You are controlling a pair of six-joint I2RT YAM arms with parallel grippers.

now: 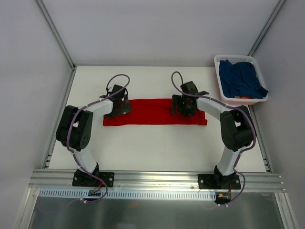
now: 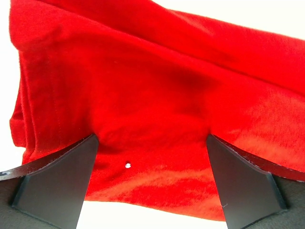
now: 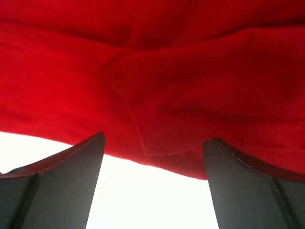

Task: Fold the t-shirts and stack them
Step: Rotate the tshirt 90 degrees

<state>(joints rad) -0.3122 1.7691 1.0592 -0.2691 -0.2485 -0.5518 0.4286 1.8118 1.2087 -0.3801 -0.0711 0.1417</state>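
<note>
**Kid:** Where is the red shirt?

**Friend:** It lies flat in the middle of the white table. It is a long thin strip that runs from side to side.

**Kid:** Why is it so thin?

**Friend:** I think it is folded part of the way. A long strip is easy to fold again into a small square.

**Kid:** Where are the arms?

**Friend:** The left gripper is over the left end of the strip. The right gripper is over the right part. I think there is one at each end so the cloth can go up evenly and not sag.

**Kid:** Do they hold it?

**Friend:** No. On each one the fingers are spread wide, with red cloth between them. Nothing is pinched.

**Kid:** And the blue shirt?

**Friend:** It sits in a heap in the white basket. That is in the far right corner, well apart from the red one. I think it waits there, out of the way.

**Kid:** Let's count!

**Friend:** There are two shirts, one red and one blue. There is one basket. There are two arms and two grippers, with two fingers each. There is no stack yet.
</note>
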